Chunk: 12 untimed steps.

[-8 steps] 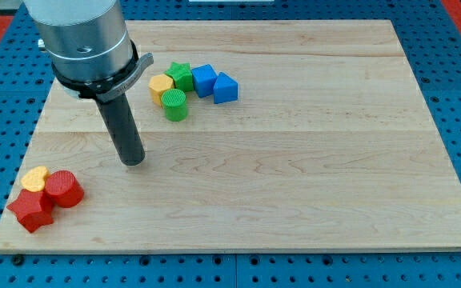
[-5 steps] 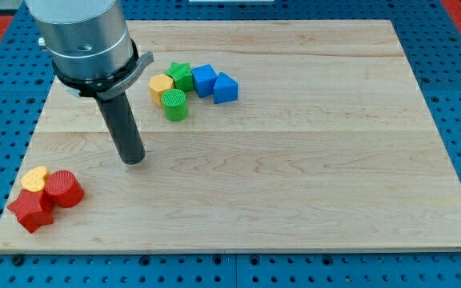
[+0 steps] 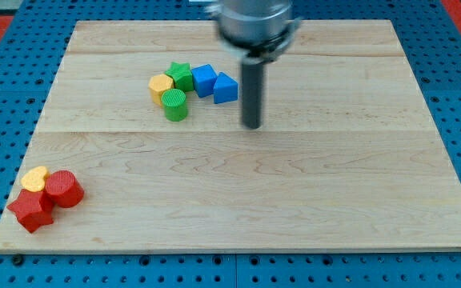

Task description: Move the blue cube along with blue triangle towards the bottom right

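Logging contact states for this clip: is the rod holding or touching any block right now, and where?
Nothing is held. My tip stands clear, toward the view's lower right of the blue triangle and blue cube.

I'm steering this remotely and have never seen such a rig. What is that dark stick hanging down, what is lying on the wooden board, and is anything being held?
There is one camera, looking down at a wooden board on a blue pegboard. The grey cylinder at the view's top is the arm's end; the dark stick below it is a plain rod. It has no claw, so nothing is held: it only pushes blocks by sliding.

My tip rests on the board just to the view's right of the blue triangle and slightly below it, not touching it. The blue cube sits against the triangle's left side. Further left in the same cluster are a green star, a yellow block and a green cylinder.

At the view's bottom left lies a second group: a yellow block, a red cylinder and another red block.
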Tool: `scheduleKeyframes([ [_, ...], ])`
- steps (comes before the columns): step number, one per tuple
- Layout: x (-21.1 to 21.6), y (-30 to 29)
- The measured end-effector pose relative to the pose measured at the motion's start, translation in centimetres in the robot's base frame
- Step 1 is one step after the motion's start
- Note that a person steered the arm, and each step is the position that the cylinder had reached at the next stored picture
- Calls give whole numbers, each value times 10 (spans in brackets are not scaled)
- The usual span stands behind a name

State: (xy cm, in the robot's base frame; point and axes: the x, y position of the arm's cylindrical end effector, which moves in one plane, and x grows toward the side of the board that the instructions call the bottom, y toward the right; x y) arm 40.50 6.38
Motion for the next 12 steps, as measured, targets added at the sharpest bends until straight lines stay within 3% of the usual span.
scheduleKeyframes([
  [1,-79,36],
  [2,-123,-31],
  [4,-133,-39],
  [7,-135,-65],
  [10,-110,-161],
  [11,-92,-159],
  [12,-51,-69],
])
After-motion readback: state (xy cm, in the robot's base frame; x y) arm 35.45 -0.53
